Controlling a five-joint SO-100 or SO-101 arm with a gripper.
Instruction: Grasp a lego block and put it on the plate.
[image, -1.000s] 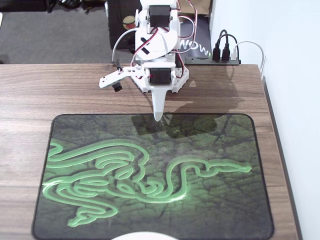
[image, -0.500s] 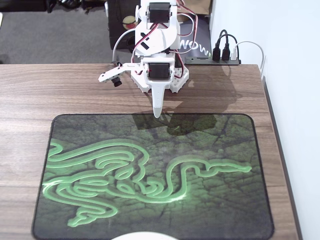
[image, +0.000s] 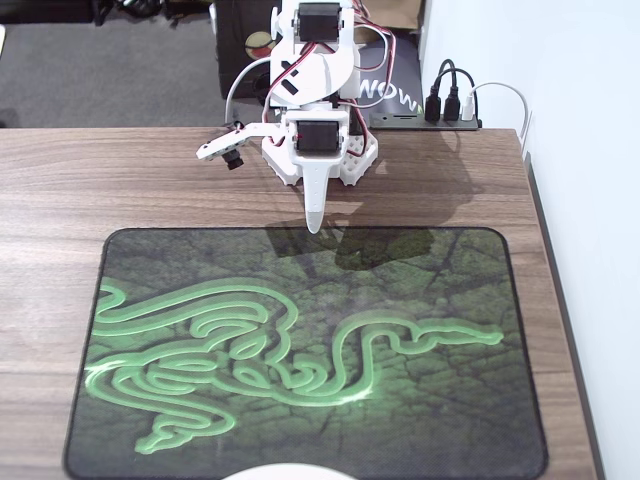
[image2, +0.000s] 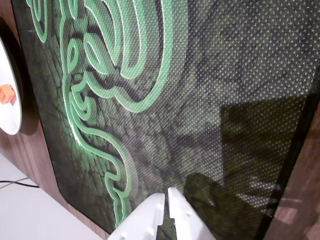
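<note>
Fixed view: a sliver of the plate (image: 295, 472) is seen at bottom centre, overlapping the green-patterned mat (image: 420, 390) on the counter (image: 60, 190). The tool (image: 315, 225) hangs at upper centre, fingers together, empty. Wrist view: the lego block (image2: 6, 94) lies on the plate at left edge

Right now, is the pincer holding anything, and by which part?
Nothing. The pincer is shut and empty above the mat; the block already lies on the plate.

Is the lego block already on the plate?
Yes, in the wrist view the orange lego block rests on the white plate at the left edge.
</note>
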